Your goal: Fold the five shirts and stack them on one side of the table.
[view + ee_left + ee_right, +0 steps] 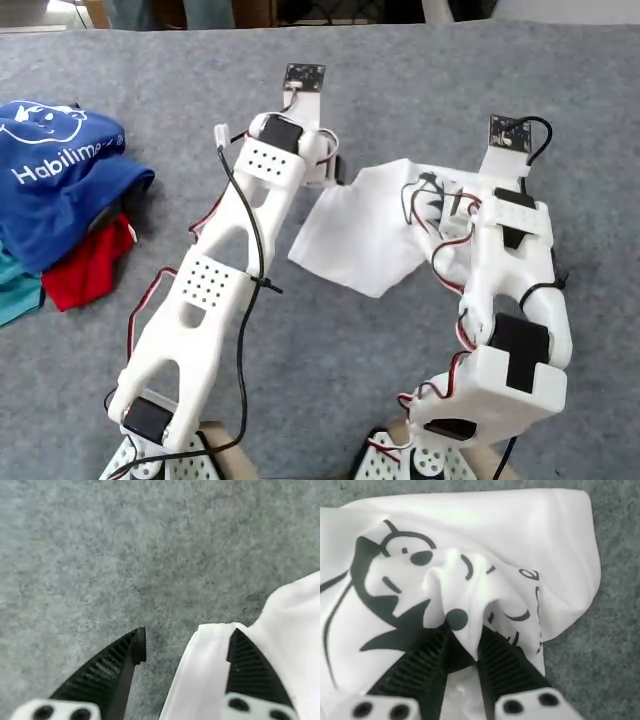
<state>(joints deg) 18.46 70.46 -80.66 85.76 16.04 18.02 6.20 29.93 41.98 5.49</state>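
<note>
Right gripper (462, 640) clamped on the white shirt (355, 235), left gripper (187, 652) spread open at its edge.

Pinches a raised fold of the printed cloth between the 2 right fingers, black cartoon print bunched around the tips; straddles the shirt's hemmed border with the left pair, 1 finger over bare gray table cover (100, 555), the other over white fabric; lies crumpled between the 2 arms in the high view, partly under the right arm; rests well apart from 3 other garments heaped on the left arm's side of the table, blue shirt (60, 180) on top, red shirt (90, 265) and teal garment (15, 290) showing from beneath it.
</note>
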